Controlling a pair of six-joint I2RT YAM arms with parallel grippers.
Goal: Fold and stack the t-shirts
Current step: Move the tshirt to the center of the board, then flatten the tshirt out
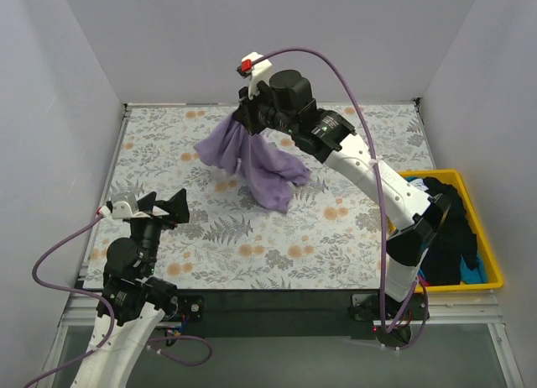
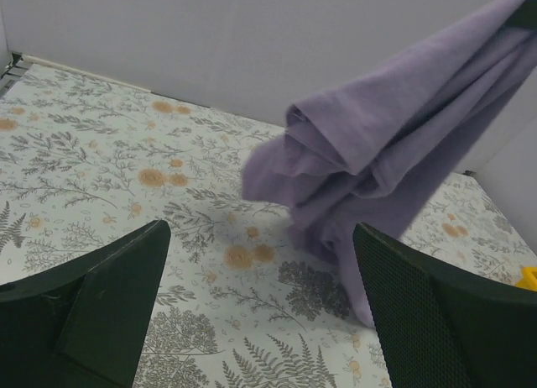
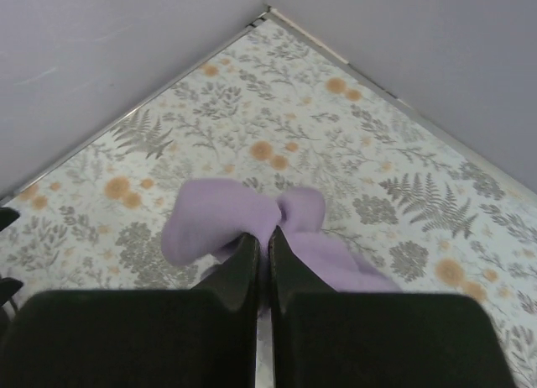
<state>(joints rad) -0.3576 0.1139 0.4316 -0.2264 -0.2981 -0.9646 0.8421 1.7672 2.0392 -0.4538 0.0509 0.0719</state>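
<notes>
Early stage: right gripper (image 3: pixel 267 241) pinches the bunched purple shirt (image 1: pixel 256 161), which hangs over the table (image 1: pixel 336 245) well left of the yellow tray (image 1: pixel 495 262). The left gripper (image 1: pixel 161 205) is wide, empty. Nothing folded; black and blue shirts (image 1: pixel 449 228) are heaped in the tray.

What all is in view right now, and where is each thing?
lavender t-shirt: one, light purple, hanging bunched over the far middle of the table, held by the right gripper
black shirts: a heap, number cannot be told, black, in the tray
blue shirt: only bits showing, bright blue, under the black heap
tray: one, yellow, at the table's right edge
table cover: one, grey leaves with orange flowers, across the table
walls: white, on three sides
cables: two, purple, one along each arm
left gripper: black, open, empty, near left
right gripper: black, shut on the shirt, far middle
</notes>
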